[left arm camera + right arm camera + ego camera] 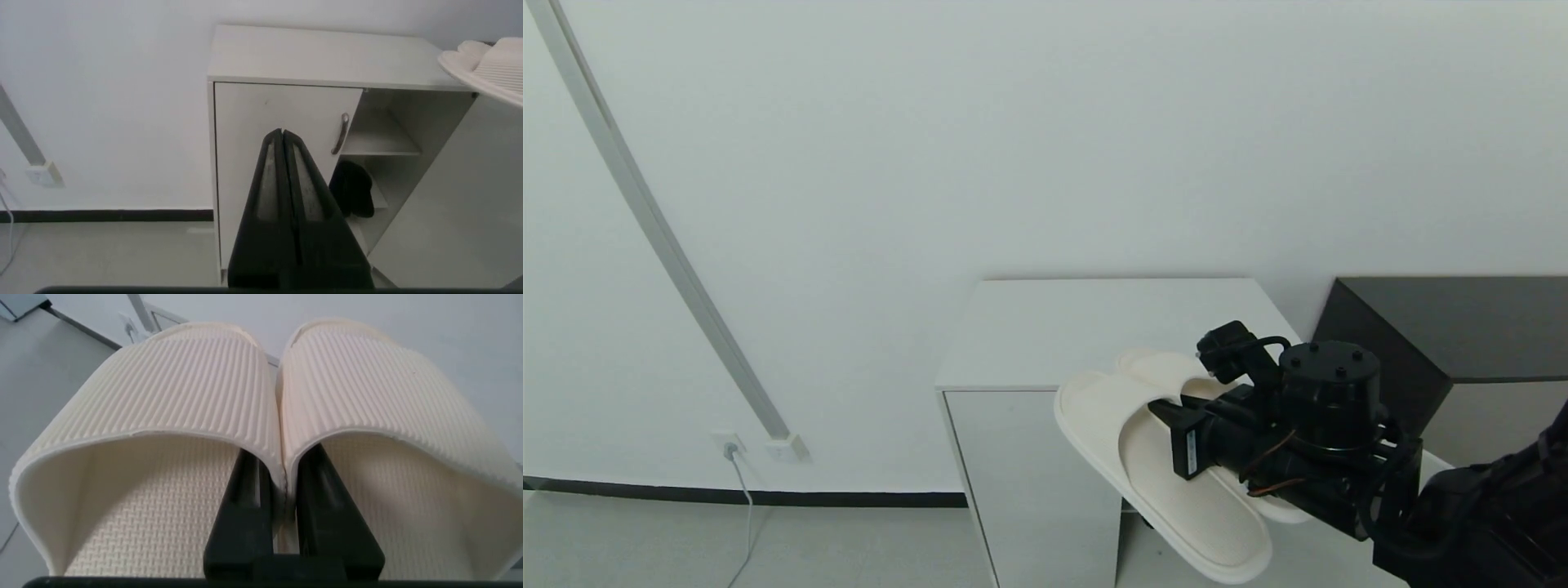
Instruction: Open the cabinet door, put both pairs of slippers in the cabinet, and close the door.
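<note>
A pair of cream slippers [1168, 482] hangs side by side in front of the white cabinet [1094, 327], near its top front edge. My right gripper [1180, 429] is shut on their touching inner edges; in the right wrist view the gripper [282, 469] pinches both ribbed straps [188, 400] together. The left wrist view shows the cabinet [327, 53] with its left door [261, 122] closed and its right door [466, 204] swung open. A dark object [353, 188] lies on an inner shelf. My left gripper [283, 135] is shut on nothing, back from the cabinet front.
A dark grey cabinet [1454, 327] stands to the white one's right, with a gap between them. On the wall to the left are a slanted conduit [654, 229] and a socket with a plugged cable [731, 447]. Bare grey floor lies to the cabinet's left.
</note>
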You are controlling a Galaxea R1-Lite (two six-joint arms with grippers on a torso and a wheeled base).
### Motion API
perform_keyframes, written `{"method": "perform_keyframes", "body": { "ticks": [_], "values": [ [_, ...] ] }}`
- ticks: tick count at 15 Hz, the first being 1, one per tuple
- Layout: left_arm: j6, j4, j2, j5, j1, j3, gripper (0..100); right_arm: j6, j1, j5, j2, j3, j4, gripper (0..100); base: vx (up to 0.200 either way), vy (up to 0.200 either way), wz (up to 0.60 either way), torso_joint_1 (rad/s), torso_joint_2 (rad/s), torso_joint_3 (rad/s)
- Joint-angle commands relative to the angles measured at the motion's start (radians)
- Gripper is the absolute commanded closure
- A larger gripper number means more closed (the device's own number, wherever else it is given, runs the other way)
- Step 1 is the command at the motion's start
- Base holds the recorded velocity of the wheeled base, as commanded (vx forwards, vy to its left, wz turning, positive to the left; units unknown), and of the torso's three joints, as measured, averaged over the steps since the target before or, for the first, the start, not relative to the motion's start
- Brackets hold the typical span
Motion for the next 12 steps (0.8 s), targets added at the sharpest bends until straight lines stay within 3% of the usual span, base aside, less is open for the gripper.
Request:
{"method": "perform_keyframes", "body": {
  "ticks": [1, 8, 12],
  "values": [
    [0.0, 0.0, 0.0, 0.0, 0.0, -0.001, 100, 0.0, 0.0, 0.0, 0.003, 0.0, 0.0, 100, 0.0, -0.2, 0.0, 0.002, 0.01, 0.002],
    [0.0, 0.0, 0.0, 0.0, 0.0, 0.001, 100, -0.002, 0.008, -0.001, 0.0, 0.02, -0.026, 100, 0.0, -0.2, 0.0, 0.002, 0.0, 0.004],
    [0.001, 0.0, 0.0, 0.0, 0.0, -0.001, 100, -0.015, 0.022, -0.018, -0.003, 0.038, -0.052, 100, 0.0, 0.0, 0.0, 0.0, 0.0, 0.0]
  ]
}}
